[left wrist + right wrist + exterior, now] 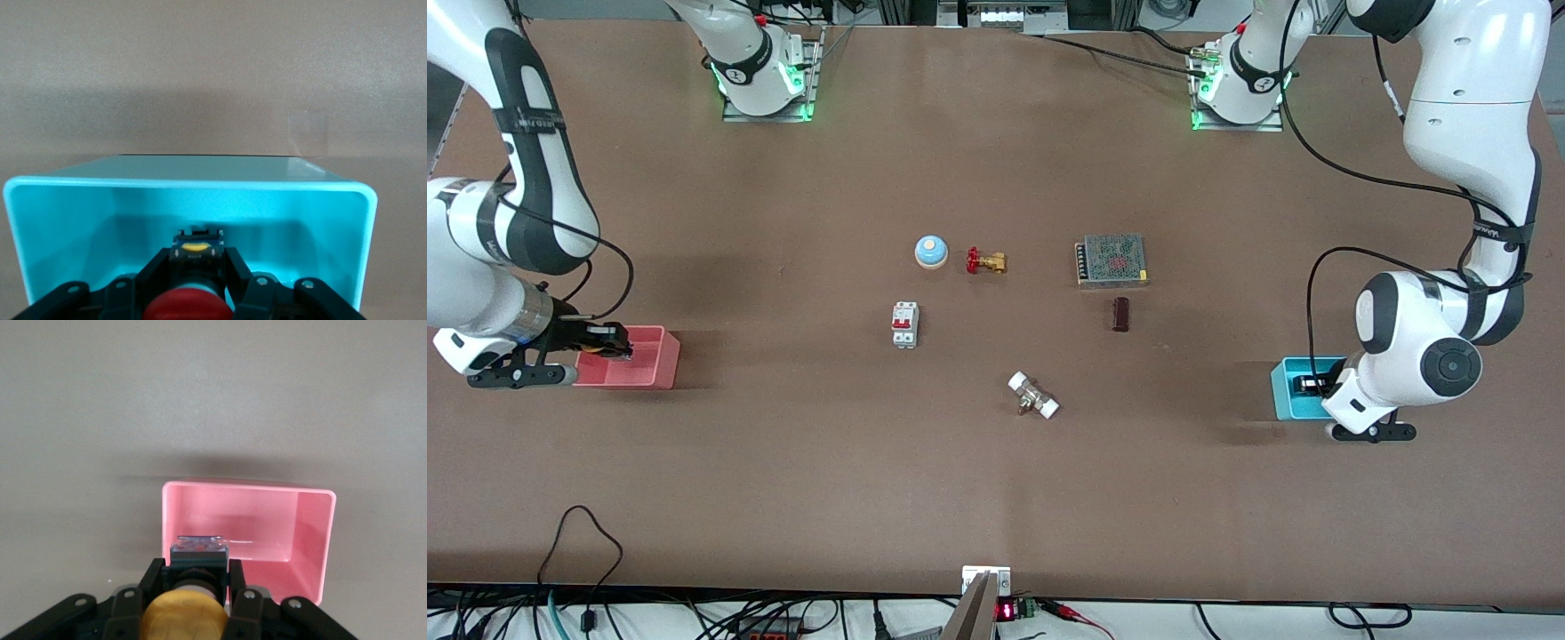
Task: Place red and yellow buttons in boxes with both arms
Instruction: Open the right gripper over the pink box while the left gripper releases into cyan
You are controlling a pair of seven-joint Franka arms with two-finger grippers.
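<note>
My left gripper (197, 257) is letting go of the red button (183, 307), fingers on its black base, low inside the cyan-blue tray (67, 213). In the front view this gripper (1312, 384) sits in the cyan tray (1288, 398) at the left arm's end of the table. My right gripper (199, 567) is shut on the orange-yellow button (183, 617), its base over the edge of the pink-red tray (267, 520). In the front view it (618, 342) is over the pink tray (654, 363) at the right arm's end. Both buttons are partly hidden in the front view.
Mid-table lie a blue-domed bell (931, 252), a brass valve with red handwheel (985, 261), a white breaker (905, 324), a metal mesh box (1111, 260), a dark brown block (1120, 314) and a white-capped fitting (1033, 396).
</note>
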